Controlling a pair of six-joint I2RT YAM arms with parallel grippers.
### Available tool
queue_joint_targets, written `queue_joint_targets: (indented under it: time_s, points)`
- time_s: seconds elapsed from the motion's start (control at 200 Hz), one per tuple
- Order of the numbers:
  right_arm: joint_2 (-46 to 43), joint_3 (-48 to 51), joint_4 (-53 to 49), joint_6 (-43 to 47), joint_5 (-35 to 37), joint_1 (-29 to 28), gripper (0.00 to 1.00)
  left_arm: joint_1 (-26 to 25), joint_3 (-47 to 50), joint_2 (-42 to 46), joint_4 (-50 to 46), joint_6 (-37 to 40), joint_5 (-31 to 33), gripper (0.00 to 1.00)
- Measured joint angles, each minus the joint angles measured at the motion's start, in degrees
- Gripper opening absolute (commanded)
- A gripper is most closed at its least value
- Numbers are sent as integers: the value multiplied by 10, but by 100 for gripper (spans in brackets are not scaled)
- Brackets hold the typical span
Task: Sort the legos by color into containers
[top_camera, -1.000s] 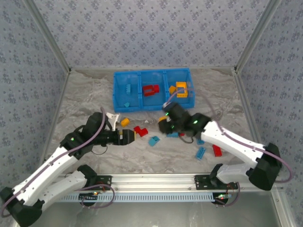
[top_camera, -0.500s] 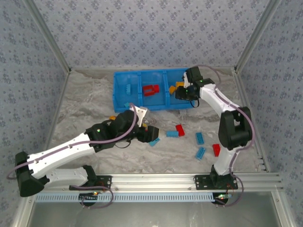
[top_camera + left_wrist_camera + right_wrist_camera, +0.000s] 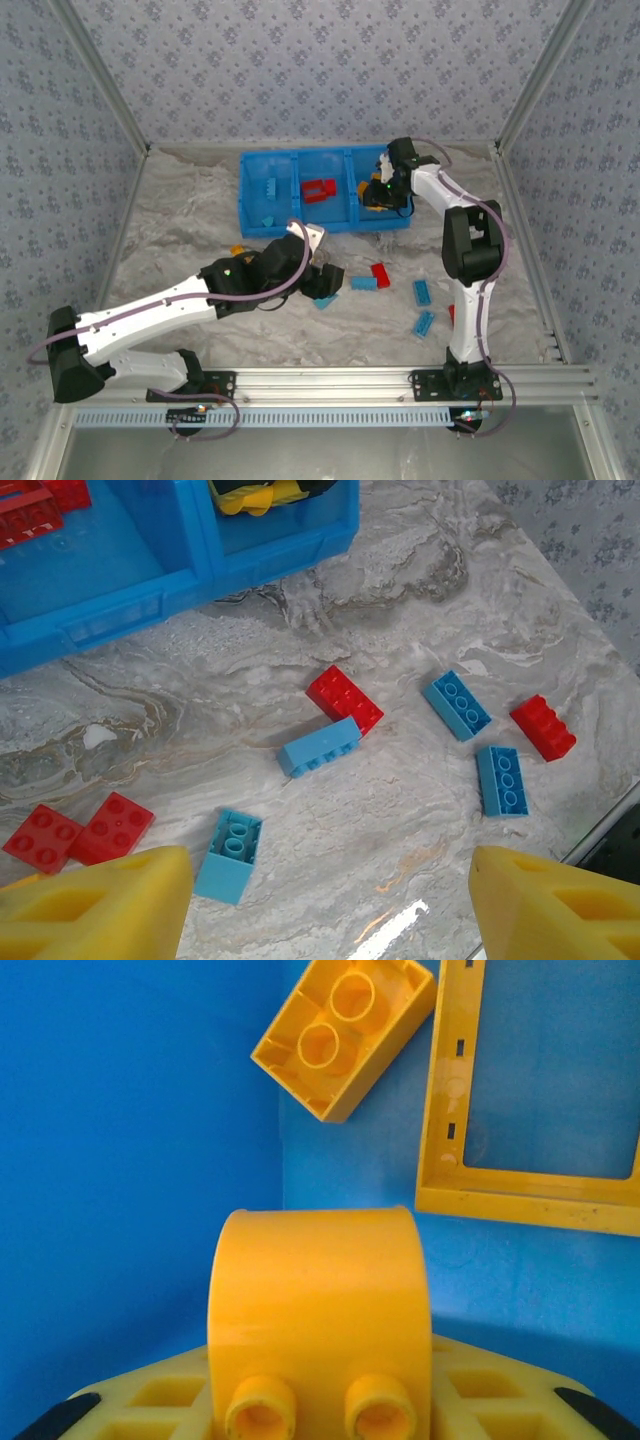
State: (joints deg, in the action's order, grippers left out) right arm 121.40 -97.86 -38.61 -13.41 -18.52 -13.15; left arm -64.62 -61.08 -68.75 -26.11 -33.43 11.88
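Bin point(image 3: 330, 224): bright blue, three compartments side by side, on counter point(image 3: 180, 220).
Left compartment of bin: two blue bricks point(image 3: 270, 188) inside.
Middle compartment of bin: red frame point(image 3: 318, 190) inside.
Right compartment of bin: orange frame point(image 3: 530, 1205) flat on the floor; upturned yellow brick point(image 3: 345, 1035) just beside it, hollow side up.
Right tool point(image 3: 383, 196): down inside right compartment of bin; fingers point(image 3: 140, 1405) against both sides of rounded yellow brick point(image 3: 318, 1300), opening to release it, studs toward wrist camera.
Left tool point(image 3: 330, 880): over counter just in front of bin; pads point(image 3: 100, 905) wide apart, nothing between.
In front of bin, centre: red brick point(image 3: 344, 700) and light-blue brick point(image 3: 319, 747) close together, seemingly touching at a corner.
In front of bin, nearer left tool: small blue brick point(image 3: 230, 855) lying alone; pair of red plates point(image 3: 80, 830) side by side, touching.
In front of bin, right side: two blue bricks point(image 3: 456, 705) near each other, dark-red brick point(image 3: 543, 727) just beyond them.
In front of bin, left corner: small orange piece point(image 3: 238, 250), partly hidden by left arm.
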Motion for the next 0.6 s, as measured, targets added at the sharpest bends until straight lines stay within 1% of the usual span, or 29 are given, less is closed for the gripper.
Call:
queue_joint_targets:
  time_s: [0.085,0.145,0.225,0.34,0.45,0.545,0.6]
  points:
    - [0,0,-5,2,1,0,56,0,0,0,-9,7,-7,73]
    - [0,0,-7,5,3,0,59,0,1,-2,-18,12,-13,73]
    - [-3,0,-9,7,11,0,59,0,3,-4,-28,21,-22,75]
    - [-38,11,-16,7,27,0,55,0,10,-11,-46,42,-34,77]
    - [-128,46,-16,8,52,-5,55,0,10,-43,-65,75,-44,79]
    - [-247,108,-7,6,83,-23,55,2,10,-89,-77,107,-57,80]
    - [-333,158,1,-4,106,-49,56,3,10,-119,-83,125,-63,80]
